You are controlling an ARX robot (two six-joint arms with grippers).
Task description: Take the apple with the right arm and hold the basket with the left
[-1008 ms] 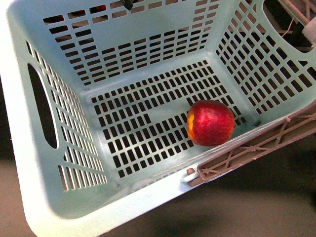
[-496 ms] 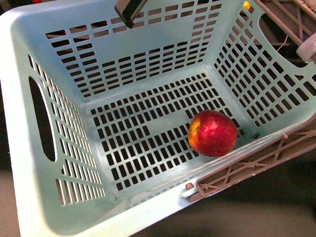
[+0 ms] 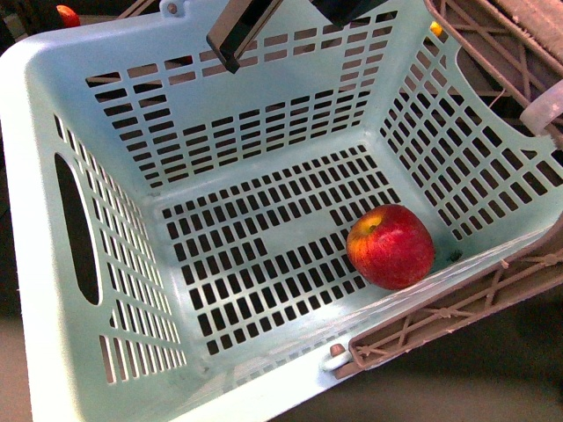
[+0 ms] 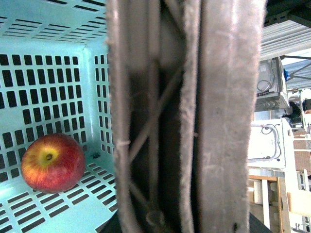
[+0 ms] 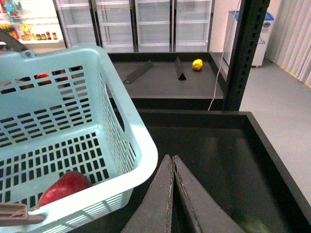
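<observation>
Shopping run, mid-lift: the apple (image 3: 391,247) lies on the slotted floor of the pale mint basket (image 3: 290,66), down at about 4 o'clock in my front view, tucked into the corner where the near wall meets the right-hand wall, its yellowish stem dimple turned up toward 11 o'clock. One brownish-mauve lattice handle (image 3: 440,318) lies folded along the near rim at 5 o'clock, just below the fruit, and a second handle (image 3: 493,48) crosses the far corner at 1 o'clock. My right gripper (image 5: 171,162) hangs outside the basket, just beside its rim and over a dark shelf tray (image 5: 272,160), its two fingers pressed together tip to tip with nothing between them. In my left wrist view a lattice handle fills the middle of the picture, blurred and very near, so I cannot tell whether my left gripper is open or closed on it; the apple shows past it on the basket floor. A small lemon (image 5: 197,64) sits on a dark shelf (image 5: 160,82) well apart from the basket, beyond my right gripper
</observation>
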